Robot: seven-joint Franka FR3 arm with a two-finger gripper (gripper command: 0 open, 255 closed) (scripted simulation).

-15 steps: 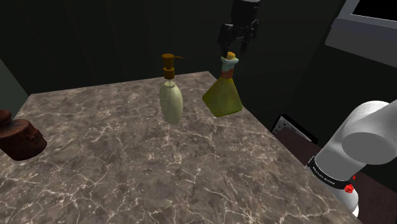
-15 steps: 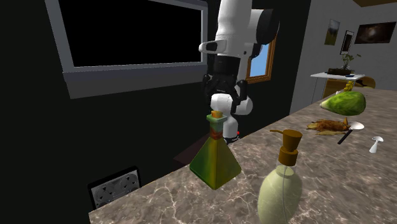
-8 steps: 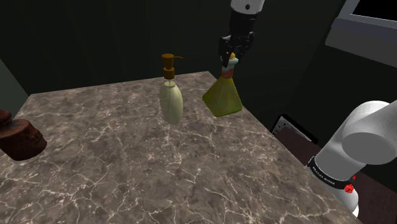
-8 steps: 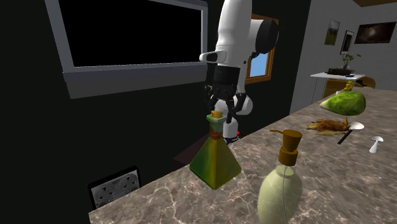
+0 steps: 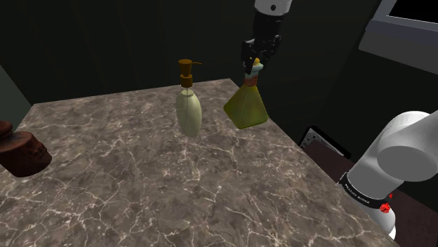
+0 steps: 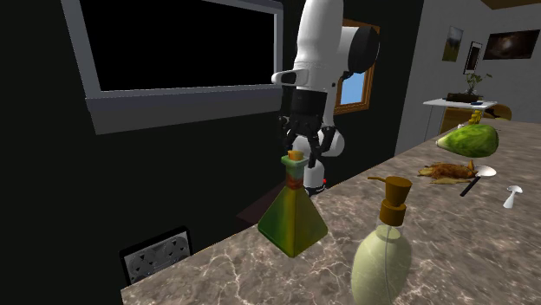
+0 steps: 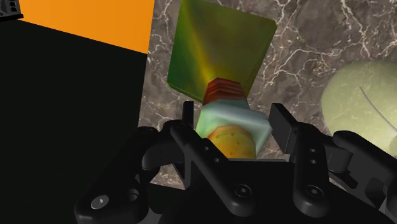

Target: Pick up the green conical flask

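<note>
We see the all-black two-finger pincer [image 7: 234, 119] hanging directly over the green-and-yellow conical flask [image 7: 219, 48], and that vertical line-up is what the coming move turns on. The flask stands upright on the brown veined marble surface [image 5: 140, 182], at the far corner on the shoulder view's right, close to the edge that runs back toward the stand. Its long axis runs straight up through a red-banded neck, a pale teal collar [image 7: 232, 121] and an orange stopper [image 7: 230, 141], and the pincer points down along that same axis. In the wrist view the fingers [image 7: 189, 114] stand apart, one on each side of the collar and very close to it. We cannot make out any pressing contact, so we read the pincer as open and the flask as not yet held. The wide base sits on the surface below the hand. A pale green pump bottle with a brown pump head [image 5: 188, 111] stands just beside the flask, farther from that edge and outside the fingers' closing line. We judge that closing on the collar is the next step, since the neck is narrow and the cone below would slip.
</note>
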